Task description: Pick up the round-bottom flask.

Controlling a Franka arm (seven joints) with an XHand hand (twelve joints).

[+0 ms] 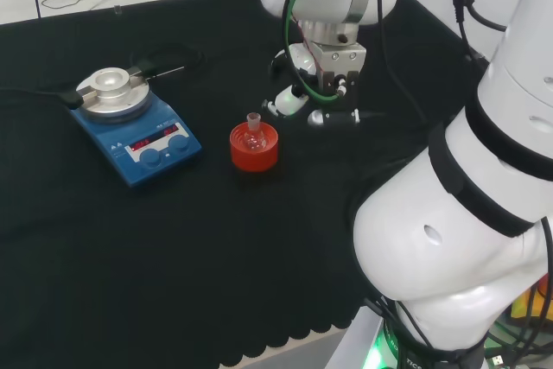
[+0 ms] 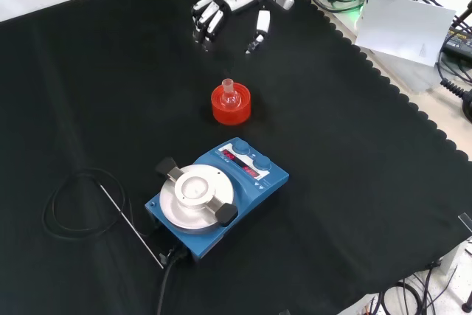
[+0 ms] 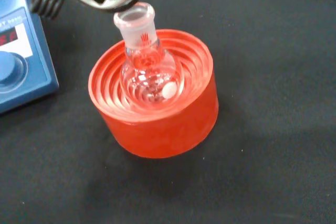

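A small clear round-bottom flask (image 1: 253, 130) (image 2: 229, 94) (image 3: 148, 66) sits upright in a red ribbed ring stand (image 1: 254, 148) (image 2: 231, 105) (image 3: 157, 108) on the black cloth. Its short neck points up, and a small white piece lies inside the bulb. The hand (image 1: 304, 97) (image 2: 230, 5) hovers above the cloth, to the right of the flask in the head view and beyond it in the front view. Its fingers hang relaxed and apart, holding nothing and touching nothing.
A blue stirrer plate (image 1: 134, 123) (image 2: 215, 197) (image 3: 21, 51) with a round metal top stands left of the stand in the head view, nearer the camera in the front view. A black cable (image 2: 77, 201) coils beside it. The cloth's scalloped edge (image 2: 383, 79) runs on the front view's right.
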